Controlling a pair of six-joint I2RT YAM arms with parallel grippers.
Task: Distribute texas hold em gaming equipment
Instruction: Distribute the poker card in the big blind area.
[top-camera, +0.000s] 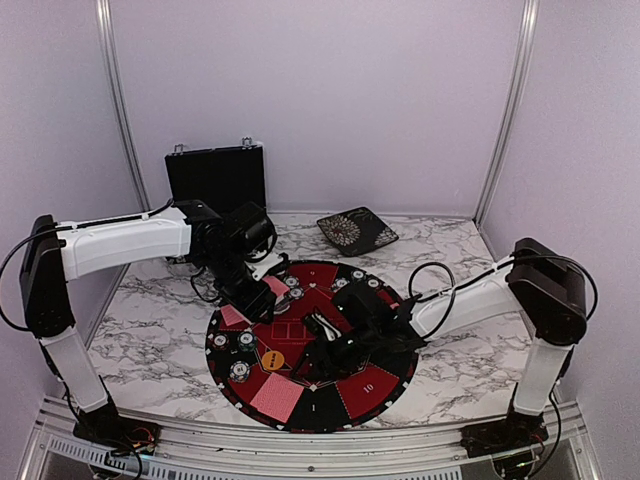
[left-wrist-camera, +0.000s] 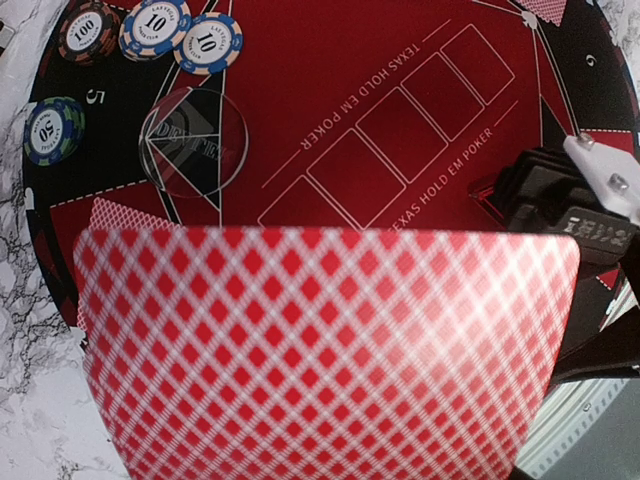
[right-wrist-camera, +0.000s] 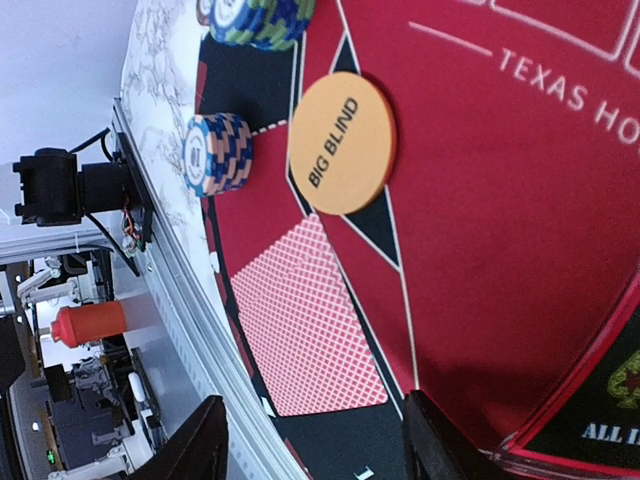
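Note:
My left gripper (top-camera: 258, 298) hangs over the left side of the round mat (top-camera: 385, 385), shut on a red-backed card (left-wrist-camera: 320, 350). The card fills the lower left wrist view and hides the fingers. A second card (left-wrist-camera: 130, 213) lies under it, beside a clear disc (left-wrist-camera: 192, 141) and several chips (left-wrist-camera: 155, 25). My right gripper (right-wrist-camera: 315, 450) is open and empty, low over the mat's near part. Ahead of it lie a face-down card (right-wrist-camera: 308, 315), the orange BIG BLIND disc (right-wrist-camera: 342, 142) and a chip stack (right-wrist-camera: 220, 152).
A black hinged case (top-camera: 215, 178) stands at the back left. A dark patterned tray (top-camera: 357, 231) lies at the back right. More chips (top-camera: 358, 276) sit along the mat's far rim. A black ALL IN plaque (right-wrist-camera: 600, 420) is by my right finger. Both arms reach over the mat.

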